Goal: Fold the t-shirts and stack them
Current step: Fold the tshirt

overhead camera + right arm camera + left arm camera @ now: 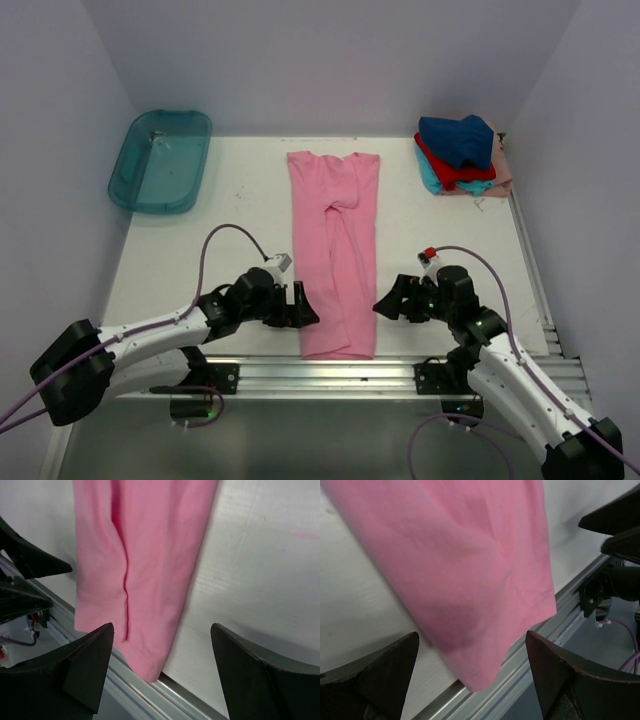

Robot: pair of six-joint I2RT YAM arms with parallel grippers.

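A pink t-shirt (334,250) lies on the table as a long narrow strip, sides folded inward, its near end hanging slightly over the front rail. My left gripper (312,305) stands open just left of that near end, touching nothing; in the left wrist view the pink t-shirt (470,570) lies beyond my spread fingers (380,675). My right gripper (383,303) is open just right of the same end, and the pink t-shirt (140,565) shows between and above its fingers (80,670). A pile of navy, red, teal and peach t-shirts (460,155) sits at the back right.
A translucent teal tub (160,160) stands at the back left. The metal front rail (330,370) runs under the shirt's near end. White walls close in the table on three sides.
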